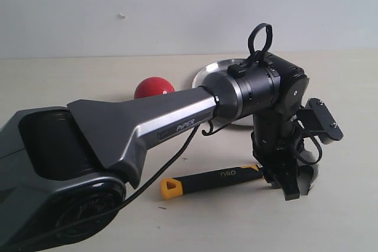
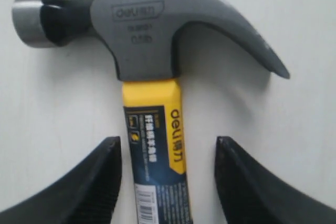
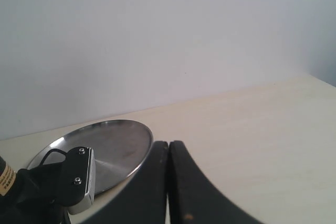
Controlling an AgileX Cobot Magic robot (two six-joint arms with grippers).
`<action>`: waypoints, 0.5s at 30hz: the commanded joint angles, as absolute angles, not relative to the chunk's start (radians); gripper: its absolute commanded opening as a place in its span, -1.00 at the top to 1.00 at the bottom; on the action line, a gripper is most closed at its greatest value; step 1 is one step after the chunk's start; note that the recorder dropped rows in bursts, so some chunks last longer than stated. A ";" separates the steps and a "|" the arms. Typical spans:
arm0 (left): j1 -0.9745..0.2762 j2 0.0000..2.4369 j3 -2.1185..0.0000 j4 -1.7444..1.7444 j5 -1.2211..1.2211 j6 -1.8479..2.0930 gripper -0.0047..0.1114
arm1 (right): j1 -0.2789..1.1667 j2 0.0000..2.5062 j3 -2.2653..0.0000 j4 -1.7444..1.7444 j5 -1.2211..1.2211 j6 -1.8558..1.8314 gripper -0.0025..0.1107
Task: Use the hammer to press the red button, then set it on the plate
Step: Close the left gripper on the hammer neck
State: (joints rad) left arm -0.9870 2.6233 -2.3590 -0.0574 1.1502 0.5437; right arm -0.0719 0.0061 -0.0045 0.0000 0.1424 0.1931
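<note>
Hammer (image 1: 212, 180) lies flat on the table (image 1: 59, 81), yellow butt end nearest me, its steel head (image 2: 142, 35) hidden under the left arm's wrist in the exterior view. Left gripper (image 2: 167, 145) straddles the yellow neck just below the head: jaws wide apart, one finger either side, gaps visible on both (nothing gripped). Red button (image 1: 153, 88) sits behind the arm, partly covered. Plate (image 1: 207, 75) is just right of it. Right gripper (image 3: 168, 153) is high above the table, fingers pressed together, empty.
</note>
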 commanded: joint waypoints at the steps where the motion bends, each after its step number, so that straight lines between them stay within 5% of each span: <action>1: -0.989 2.634 -2.364 -0.056 1.154 0.542 0.04 | -0.076 0.000 0.000 0.000 0.133 0.185 0.96; 9: -0.989 2.636 -2.364 -0.056 1.150 0.516 0.93 | -0.076 0.000 0.000 0.000 0.133 0.185 0.96; 15: -0.989 2.629 -2.364 -0.056 1.154 0.498 0.92 | -0.076 0.000 0.000 0.000 0.133 0.185 0.96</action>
